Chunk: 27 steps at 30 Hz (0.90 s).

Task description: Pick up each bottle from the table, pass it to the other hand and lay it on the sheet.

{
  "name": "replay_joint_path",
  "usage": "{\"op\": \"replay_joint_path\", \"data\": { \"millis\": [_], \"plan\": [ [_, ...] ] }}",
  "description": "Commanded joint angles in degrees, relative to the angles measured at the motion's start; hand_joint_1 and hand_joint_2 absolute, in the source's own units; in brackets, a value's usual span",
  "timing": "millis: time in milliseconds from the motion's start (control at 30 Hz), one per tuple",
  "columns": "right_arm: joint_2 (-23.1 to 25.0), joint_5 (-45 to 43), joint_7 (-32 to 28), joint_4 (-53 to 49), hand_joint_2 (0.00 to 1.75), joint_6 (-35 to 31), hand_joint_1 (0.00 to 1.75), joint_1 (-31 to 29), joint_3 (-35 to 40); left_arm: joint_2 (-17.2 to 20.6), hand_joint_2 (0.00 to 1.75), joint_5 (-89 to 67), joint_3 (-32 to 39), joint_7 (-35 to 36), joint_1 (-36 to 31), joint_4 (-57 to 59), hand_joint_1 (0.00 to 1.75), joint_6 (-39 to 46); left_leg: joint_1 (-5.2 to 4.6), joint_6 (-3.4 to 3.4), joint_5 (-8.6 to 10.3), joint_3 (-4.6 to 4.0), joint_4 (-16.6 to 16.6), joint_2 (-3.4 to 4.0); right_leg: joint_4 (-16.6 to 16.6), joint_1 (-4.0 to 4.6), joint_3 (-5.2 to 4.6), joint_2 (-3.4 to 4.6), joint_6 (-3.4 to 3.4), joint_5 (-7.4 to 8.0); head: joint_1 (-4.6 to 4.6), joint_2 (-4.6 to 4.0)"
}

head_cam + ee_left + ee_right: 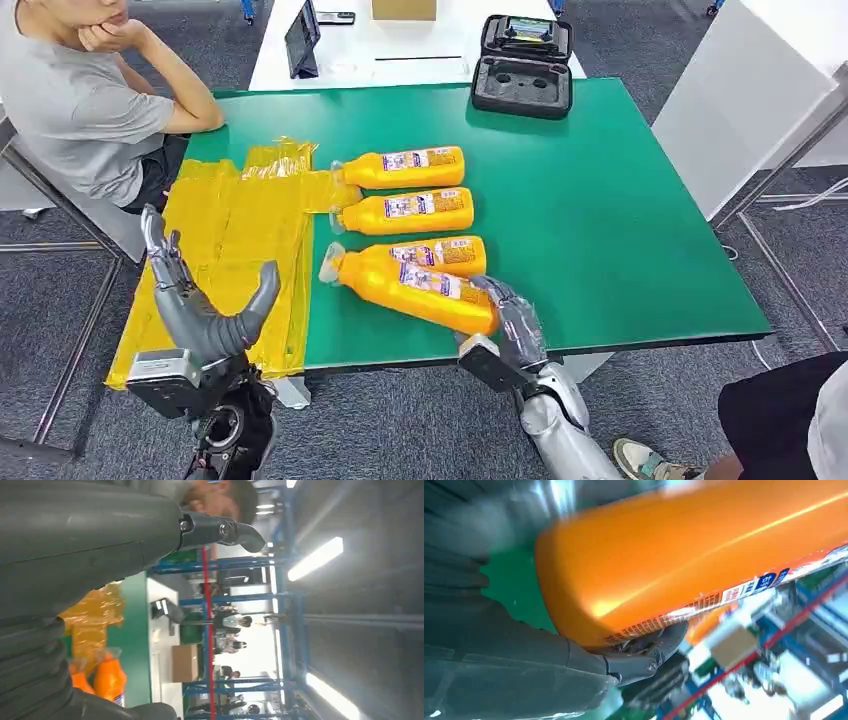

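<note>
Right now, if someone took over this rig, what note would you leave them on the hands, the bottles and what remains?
Right hand: wrapped around the base of the nearest orange plastic bottle, which sits tilted at the green table's near edge.
Left hand: holds nothing, fingers apart, raised over the crinkled yellow plastic sheet.
Other three orange bottles: lying in a row on the green table, beside the sheet.
Done: no bottle lies fully on the sheet.
Left: lift, pass to the left hand, lay down; repeat for all four.

Four orange bottles (415, 167) with white-blue-red labels and clear caps, crinkled yellow sheet (235, 235) at left, green table (620, 220), black case (522, 66) far.
</note>
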Motion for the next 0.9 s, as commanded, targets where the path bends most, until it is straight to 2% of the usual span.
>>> {"op": "replay_joint_path", "data": {
  "millis": [33,67,100,200,300,533,767,900],
  "plan": [
    [0.98,-6.86,-2.01,-9.42,1.75,-7.32,1.75,1.34,-2.88,4.31,1.75,4.86,-5.56,5.74,0.79,2.68,0.0,-1.05,-0.08,-0.02,-0.06,0.31,-0.13,0.04,-0.07,-0.06,0.27,-0.06,0.0,-0.08,-0.02,0.0],
    [1.04,-7.5,-2.01,-10.52,1.75,-8.29,1.75,1.71,-2.36,3.71,1.75,8.69,-7.46,0.09,2.25,8.24,0.0,-0.11,-0.05,-0.01,-0.04,0.18,-0.09,0.01,-0.05,-0.04,0.16,-0.05,0.0,-0.05,-0.02,0.0],
    [0.81,-8.02,-2.01,-11.19,1.75,-8.22,1.75,2.02,-2.26,4.72,1.75,11.66,-9.36,0.09,0.64,10.91,0.0,-0.11,-0.07,-0.01,-0.07,0.29,-0.13,0.03,-0.09,-0.06,0.26,-0.05,0.01,-0.08,-0.02,0.0],
    [-0.73,-12.34,-2.01,-16.65,1.75,-9.63,1.75,3.12,0.91,7.88,1.75,19.07,-16.1,3.15,-1.74,19.52,0.0,-8.21,-0.11,0.0,0.01,0.22,-0.16,-0.1,-0.08,-0.1,0.19,-0.17,0.01,-0.06,-0.02,0.0],
    [-2.04,-15.0,-2.01,-20.67,1.75,-12.55,1.75,3.52,4.28,8.51,1.75,23.65,-17.51,5.6,-2.54,22.77,0.0,-13.35,-0.11,-0.02,-0.01,0.28,-0.16,-0.16,-0.09,-0.1,0.25,-0.22,0.01,-0.08,-0.02,0.0],
    [-2.25,-15.43,-2.01,-21.36,1.75,-12.63,1.75,3.41,5.04,8.75,1.75,23.73,-17.58,5.63,-2.79,22.66,0.0,-13.57,-0.05,-0.03,-0.03,0.18,-0.11,-0.03,-0.07,-0.04,0.14,-0.09,-0.01,-0.06,-0.02,0.0],
    [-1.55,-15.13,-2.01,-16.52,1.75,-10.16,1.75,-1.16,7.7,9.19,1.75,31.01,-19.87,8.18,-4.15,20.29,0.0,-25.72,-0.03,-0.01,-0.08,0.24,-0.09,0.12,-0.08,-0.03,0.19,0.02,0.01,-0.04,-0.02,0.0],
    [-1.39,-14.37,-2.01,-13.94,1.75,-10.56,1.75,-1.96,9.59,9.29,1.75,34.63,-19.24,9.18,-4.35,19.27,0.0,-29.57,-0.03,-0.01,-0.05,0.13,-0.06,0.14,-0.05,-0.02,0.09,0.07,0.0,-0.01,-0.02,0.0]
  ]
}}
